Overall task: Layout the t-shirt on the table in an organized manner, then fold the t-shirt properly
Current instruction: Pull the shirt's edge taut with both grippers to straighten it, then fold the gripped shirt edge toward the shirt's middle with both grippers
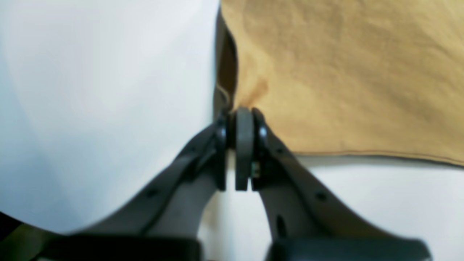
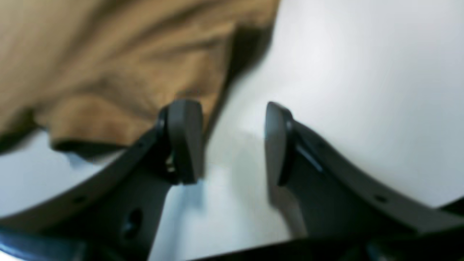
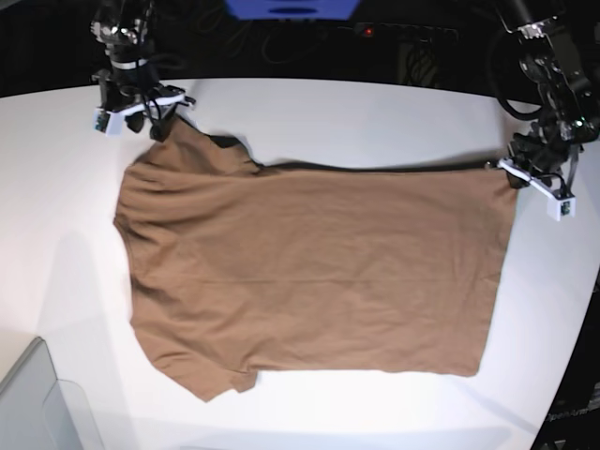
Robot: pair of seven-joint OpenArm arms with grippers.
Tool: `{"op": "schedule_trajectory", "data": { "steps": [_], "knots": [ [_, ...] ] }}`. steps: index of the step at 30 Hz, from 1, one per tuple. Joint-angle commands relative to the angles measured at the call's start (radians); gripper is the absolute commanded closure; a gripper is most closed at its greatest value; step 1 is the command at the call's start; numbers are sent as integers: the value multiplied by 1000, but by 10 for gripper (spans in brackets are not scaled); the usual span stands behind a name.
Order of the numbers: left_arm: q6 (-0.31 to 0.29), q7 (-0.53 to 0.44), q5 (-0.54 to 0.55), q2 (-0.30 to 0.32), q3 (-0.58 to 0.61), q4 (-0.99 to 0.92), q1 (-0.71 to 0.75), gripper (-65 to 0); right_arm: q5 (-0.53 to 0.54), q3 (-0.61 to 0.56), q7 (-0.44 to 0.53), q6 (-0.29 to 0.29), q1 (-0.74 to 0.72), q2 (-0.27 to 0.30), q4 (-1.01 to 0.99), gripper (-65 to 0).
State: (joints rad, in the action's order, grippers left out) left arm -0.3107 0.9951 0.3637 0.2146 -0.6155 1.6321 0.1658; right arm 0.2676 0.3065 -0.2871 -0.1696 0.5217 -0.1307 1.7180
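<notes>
Pinched in your left gripper, whose jaws are clamping tight, a hem corner of the t-shirt is lying spread nearly flat across the table, sleeves toward your right side. Your right gripper is standing open beside a sleeve, holding nothing. You are finishing the layout; no fold is showing yet. A grey bin is sitting at the near corner, contents unclear.

surface: white table | on it: tan t-shirt spread flat | grey bin corner
</notes>
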Motion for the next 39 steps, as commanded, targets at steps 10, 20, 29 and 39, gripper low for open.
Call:
{"op": "schedule_trajectory", "data": {
  "steps": [10, 20, 29, 39],
  "knots": [
    [-2, -14, 7, -5, -4, 9, -12, -5, 9, -28, 22, -9, 16, -2, 6, -295],
    [-2, -14, 7, -5, -4, 9, -12, -5, 9, -92, 22, -9, 27, -4, 14, -295],
    [-2, -14, 7, -5, -2, 9, -12, -2, 9, -128, 22, -9, 24, -1, -46, -266],
    [0, -14, 5, -7, -7, 17, -12, -1, 9, -140, 22, -9, 48, -2, -19, 0]
  ]
}}
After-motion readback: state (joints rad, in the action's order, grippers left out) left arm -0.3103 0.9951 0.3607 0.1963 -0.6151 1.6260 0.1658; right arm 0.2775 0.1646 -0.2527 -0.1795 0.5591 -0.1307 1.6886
